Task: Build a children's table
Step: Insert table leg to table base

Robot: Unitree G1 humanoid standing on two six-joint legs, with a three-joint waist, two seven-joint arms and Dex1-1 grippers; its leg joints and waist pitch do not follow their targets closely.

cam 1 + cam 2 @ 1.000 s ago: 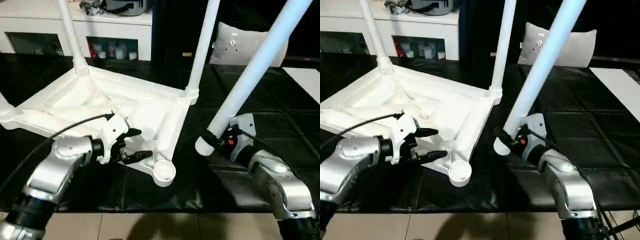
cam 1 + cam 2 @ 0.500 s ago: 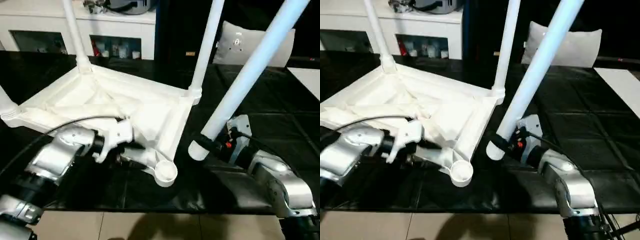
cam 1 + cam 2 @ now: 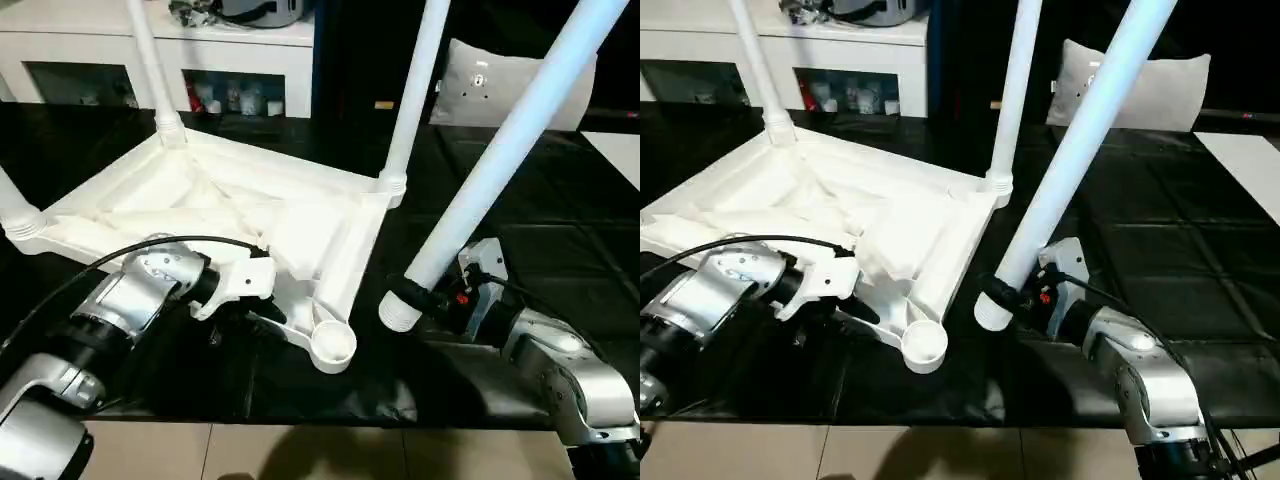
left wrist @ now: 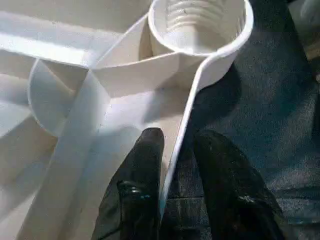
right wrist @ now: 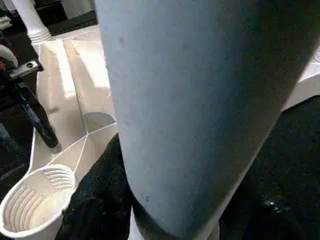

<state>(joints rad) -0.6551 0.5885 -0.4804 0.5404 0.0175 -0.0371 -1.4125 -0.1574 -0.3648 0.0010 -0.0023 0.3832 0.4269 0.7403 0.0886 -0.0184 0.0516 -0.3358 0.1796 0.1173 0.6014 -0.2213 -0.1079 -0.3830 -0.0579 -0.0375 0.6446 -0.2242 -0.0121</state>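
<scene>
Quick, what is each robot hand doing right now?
Left gripper: fingers astride the tabletop's rim, grip cannot be told.
Right gripper: closed on the loose leg.

1. Table top (image 3: 300,215): white moulded plastic, ribbed underside, smooth w/ soft satin sheen.
2. Corner socket (image 4: 200,22): same white plastic; ridged threads inside, smooth rim.
3. Held leg (image 3: 500,160): white plastic tube, smooth, matt-ish, faint bluish cast.
4. Fitted legs (image 3: 415,80): same smooth white plastic.
5. Bench (image 3: 560,215) cover: black sheet, creased in squares, glossy from above; close up in left wrist view looks fine-grained, cloth-like.
6. Left fingers (image 4: 145,195): black, glossy, scuffed – rubber or plastic, can't tell.
7. Forearms (image 3: 570,365): silver, brushed-metal look, semi-gloss; white plastic wrist housings.
8. Floor (image 3: 300,452): pale tiles, smooth.
9. Cushion (image 3: 500,85): grey cloth, matt.
</scene>
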